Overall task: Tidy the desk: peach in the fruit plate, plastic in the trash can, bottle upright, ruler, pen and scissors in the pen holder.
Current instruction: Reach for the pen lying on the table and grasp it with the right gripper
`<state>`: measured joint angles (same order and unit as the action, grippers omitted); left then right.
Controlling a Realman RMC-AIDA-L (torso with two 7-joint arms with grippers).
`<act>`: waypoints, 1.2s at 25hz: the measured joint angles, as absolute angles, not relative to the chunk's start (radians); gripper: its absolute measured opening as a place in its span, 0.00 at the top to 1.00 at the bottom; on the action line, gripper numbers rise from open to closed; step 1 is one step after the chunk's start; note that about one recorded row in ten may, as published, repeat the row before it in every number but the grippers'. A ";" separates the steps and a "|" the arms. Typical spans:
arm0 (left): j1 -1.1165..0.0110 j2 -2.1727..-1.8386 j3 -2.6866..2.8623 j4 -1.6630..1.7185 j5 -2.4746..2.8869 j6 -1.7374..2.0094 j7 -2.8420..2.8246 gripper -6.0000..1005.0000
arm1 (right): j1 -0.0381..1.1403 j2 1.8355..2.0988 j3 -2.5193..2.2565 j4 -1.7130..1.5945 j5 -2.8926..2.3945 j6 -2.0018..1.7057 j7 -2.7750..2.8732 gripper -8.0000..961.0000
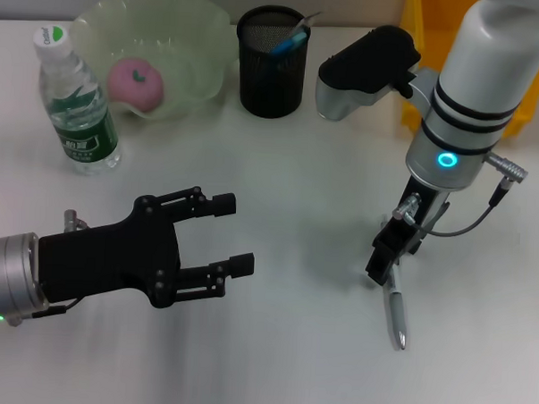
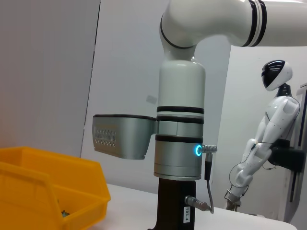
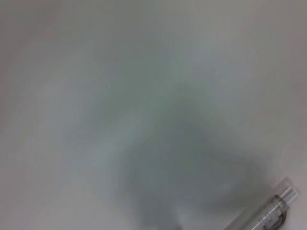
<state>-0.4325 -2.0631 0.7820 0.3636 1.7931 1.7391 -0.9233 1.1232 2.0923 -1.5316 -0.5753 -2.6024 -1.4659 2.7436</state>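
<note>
- The right gripper (image 1: 385, 261) is seen lowered onto the desk (image 1: 288, 185), well in front of the pen holder (image 1: 272, 63) and toward the robot's right from it. Its dark fingers are set at the upper end of the pen (image 1: 396, 317); whether they are already pressed on the pen or only around it cannot be told.
- The pen is lying flat on the desk, with its tip pointed away from the pen holder, toward the robot. In the right wrist view only the clear end of the pen (image 3: 268, 211) is shown over the bare surface.
- The left gripper (image 1: 223, 240) is held above the desk, well in front of the pen holder and toward the robot's left from it. Its fingers are spread apart and nothing is carried between them.
- The peach (image 1: 136, 81) is already placed in the fruit plate (image 1: 205, 29), which stands just beside the pen holder on its left. The bottle (image 1: 77, 104) is standing upright, farther left again.
- A blue-handled item is already seen inside the pen holder; what it is cannot be told.
- The step in hand is judged to be the picking of the pen. For the next move, a firm pinch is needed, then the pen must be lifted, carried back to the pen holder and lowered nearly upright into its opening.
</note>
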 joint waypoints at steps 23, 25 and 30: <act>-0.441 -2.062 0.781 0.374 1.792 1.739 -0.923 0.25 | 1.125 2.092 -1.593 -0.590 -2.600 -1.451 2.766 0.66; -0.441 -2.062 0.781 0.375 1.791 1.739 -0.924 0.25 | 1.126 2.092 -1.593 -0.591 -2.600 -1.452 2.766 0.70; -0.442 -2.062 0.780 0.377 1.791 1.739 -0.930 0.25 | 1.127 2.092 -1.594 -0.591 -2.600 -1.458 2.766 0.69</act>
